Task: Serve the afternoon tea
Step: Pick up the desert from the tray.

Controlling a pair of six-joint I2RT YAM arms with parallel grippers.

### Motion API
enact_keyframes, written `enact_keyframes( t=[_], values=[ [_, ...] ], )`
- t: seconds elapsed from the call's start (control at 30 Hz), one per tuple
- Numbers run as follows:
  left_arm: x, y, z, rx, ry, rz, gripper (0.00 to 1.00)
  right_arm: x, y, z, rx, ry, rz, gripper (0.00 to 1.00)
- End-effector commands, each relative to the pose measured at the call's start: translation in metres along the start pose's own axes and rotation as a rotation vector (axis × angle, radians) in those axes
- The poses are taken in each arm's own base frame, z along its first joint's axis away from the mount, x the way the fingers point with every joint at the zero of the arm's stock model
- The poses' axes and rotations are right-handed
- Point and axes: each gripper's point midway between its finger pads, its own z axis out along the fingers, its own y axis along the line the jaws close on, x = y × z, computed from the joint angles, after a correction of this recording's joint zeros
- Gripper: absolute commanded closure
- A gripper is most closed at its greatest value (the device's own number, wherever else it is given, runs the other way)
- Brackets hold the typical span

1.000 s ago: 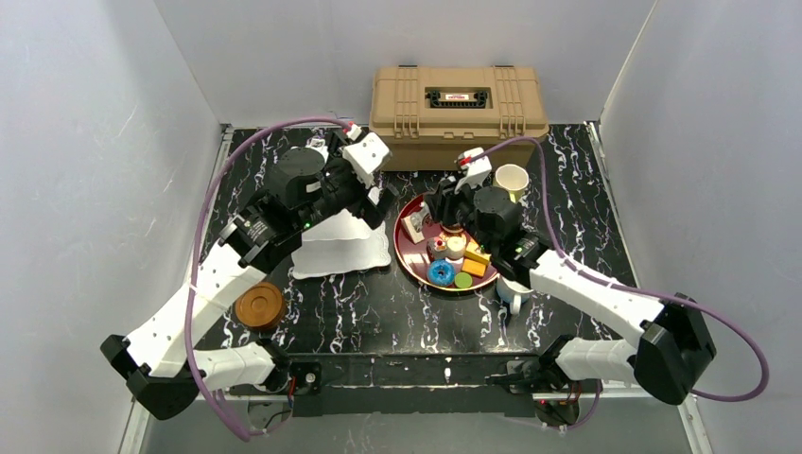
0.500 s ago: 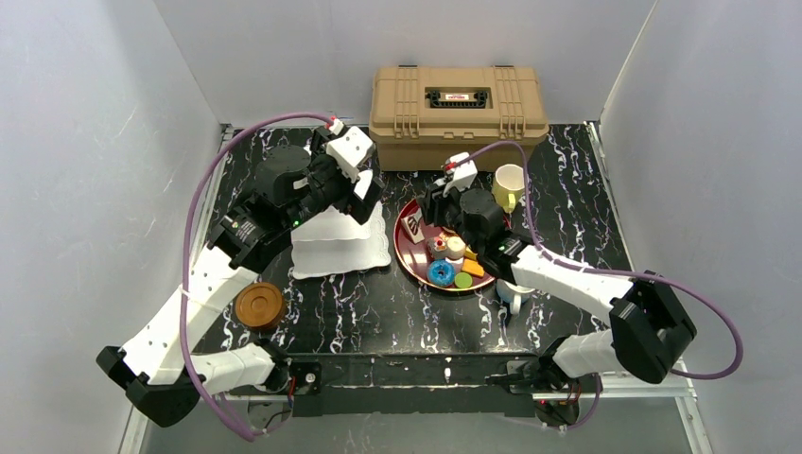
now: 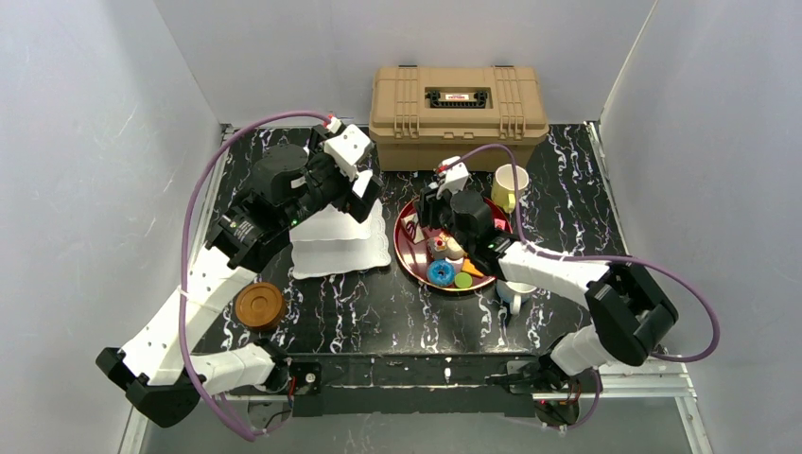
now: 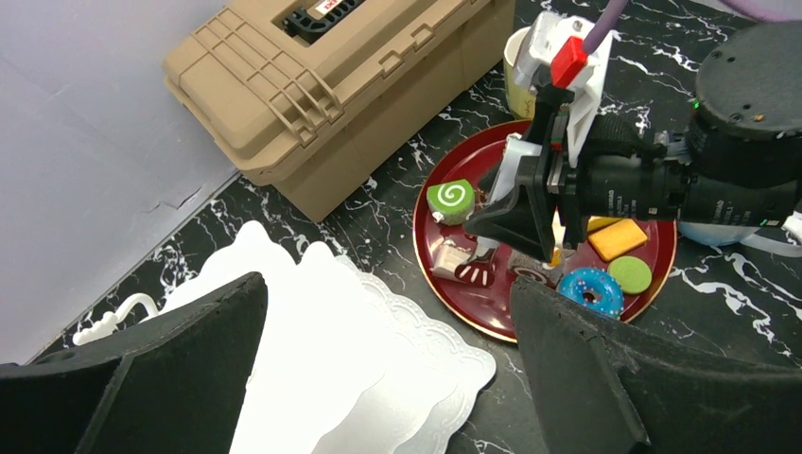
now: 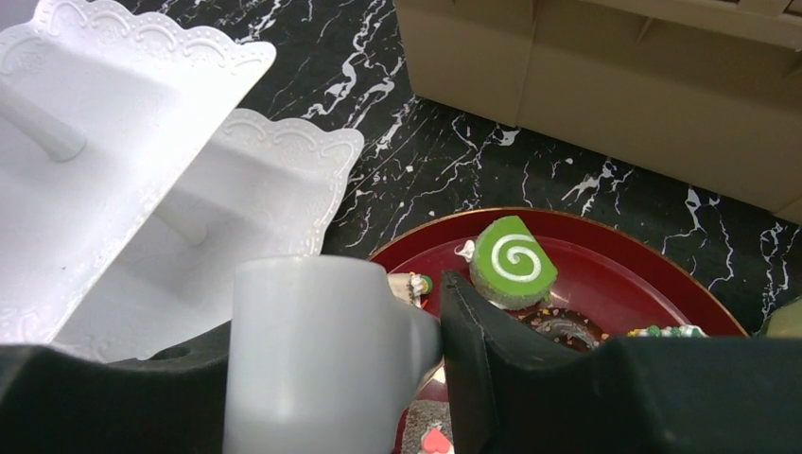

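Top external: the left arm is bending over the stand, the left end effector spread wide, holding nothing. The right arm is reaching low over the tray of pastries beside it, the right end effector flanking a white piece; grip impossible to tell.

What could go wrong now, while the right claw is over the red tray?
1. A white piece sits between the fingers of the right claw, over the red tray; if it slips, it may strike the green roll.
2. The right arm passes close above the white mug; a sideways sweep could tip it.
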Motion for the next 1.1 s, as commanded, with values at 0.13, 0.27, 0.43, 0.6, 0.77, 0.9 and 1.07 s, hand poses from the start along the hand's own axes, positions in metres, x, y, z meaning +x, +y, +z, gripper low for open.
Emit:
enact_keyframes(
  t=[0.13, 0.27, 0.43, 0.6, 0.77, 0.9, 1.07],
  values=[
    [-0.024, 0.004, -0.017, -0.003, -0.071, 0.004, 0.02, -0.017, -0.001, 0.018, -0.005, -0.085, 0.021, 0.46],
    [-0.026, 0.005, -0.019, -0.006, -0.076, 0.006, 0.02, -0.013, 0.001, 0.025, -0.018, -0.079, 0.012, 0.48],
    [-0.027, 0.007, -0.023, -0.018, -0.070, 0.003, 0.02, -0.019, 0.010, 0.028, -0.063, -0.095, 0.005, 0.64],
    [-0.015, 0.009, -0.026, -0.023, -0.009, -0.076, 0.02, -0.036, 0.019, 0.014, -0.096, -0.119, -0.032, 0.77],
    [-0.006, 0.014, -0.028, -0.062, 0.007, -0.091, 0.02, -0.048, 0.041, -0.010, -0.134, -0.117, -0.143, 0.79],
    [-0.011, 0.025, -0.033, -0.113, -0.003, -0.100, 0.02, -0.054, 0.061, -0.029, -0.153, -0.131, -0.228, 0.79],
    [-0.010, 0.034, -0.039, -0.159, 0.005, -0.101, 0.02, -0.054, 0.085, -0.048, -0.184, -0.138, -0.304, 0.79]
  ],
)
